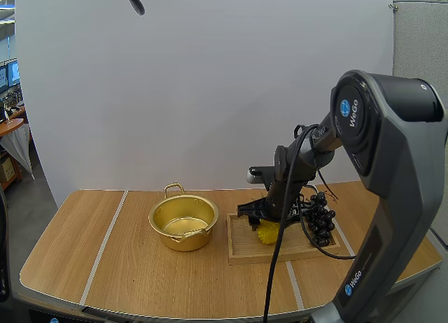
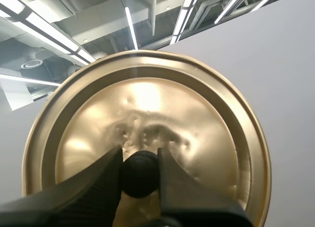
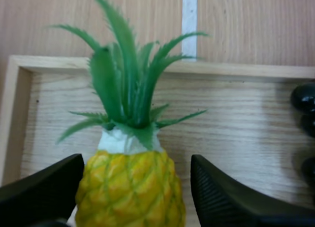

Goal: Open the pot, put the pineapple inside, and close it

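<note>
Pot point(image 1: 183, 221) stands open, low centre of the high view; left jaws clamp the lid point(image 2: 147, 104) by its knob point(image 2: 140, 174). Right jaws, apart, straddle the pineapple point(image 3: 130, 187) on the tray point(image 3: 236, 128), right of the pot. Grasping, loading and closing remain.

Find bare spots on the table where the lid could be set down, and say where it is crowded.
Widest bare patch: table between its left edge and the pot. A bare strip also runs along the front edge before pot and wooden tray. Crowded: the tray, with pineapple, grapes and the right gripper over it; the pot-to-tray gap is narrow.
</note>
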Controlling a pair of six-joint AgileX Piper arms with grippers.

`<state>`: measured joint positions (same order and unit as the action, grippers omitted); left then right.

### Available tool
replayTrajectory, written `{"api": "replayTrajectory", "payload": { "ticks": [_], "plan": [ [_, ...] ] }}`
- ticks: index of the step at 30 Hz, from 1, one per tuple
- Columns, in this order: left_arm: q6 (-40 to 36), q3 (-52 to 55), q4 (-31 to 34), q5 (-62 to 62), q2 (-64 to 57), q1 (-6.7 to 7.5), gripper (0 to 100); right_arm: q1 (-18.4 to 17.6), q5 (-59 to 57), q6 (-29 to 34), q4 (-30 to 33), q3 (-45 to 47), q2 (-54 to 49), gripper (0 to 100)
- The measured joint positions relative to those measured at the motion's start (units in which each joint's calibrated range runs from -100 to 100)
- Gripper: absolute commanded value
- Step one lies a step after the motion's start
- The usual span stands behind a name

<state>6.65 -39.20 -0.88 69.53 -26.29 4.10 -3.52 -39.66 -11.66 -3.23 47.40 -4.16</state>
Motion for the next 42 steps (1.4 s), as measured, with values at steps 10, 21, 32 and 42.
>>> {"api": "replayTrajectory", "payload": {
  "ticks": [10,21,32,42],
  "plan": [
    [0.00,0.00,0.19,0.00,0.00,0.00,0,0.00,1.81,0.00,1.01,0.00,2.58,0],
    [0.00,0.00,0.28,0.00,0.00,0.00,0,0.00,1.63,-0.62,1.01,0.00,2.26,0],
    [0.00,0.00,0.28,0.00,0.00,0.00,0,-4.02,-2.35,-4.79,1.46,-5.25,-11.19,0],
    [0.00,0.00,0.28,0.00,0.00,0.00,0,-12.35,-7.35,-5.11,2.22,-13.83,-14.49,0]
  ]
}}
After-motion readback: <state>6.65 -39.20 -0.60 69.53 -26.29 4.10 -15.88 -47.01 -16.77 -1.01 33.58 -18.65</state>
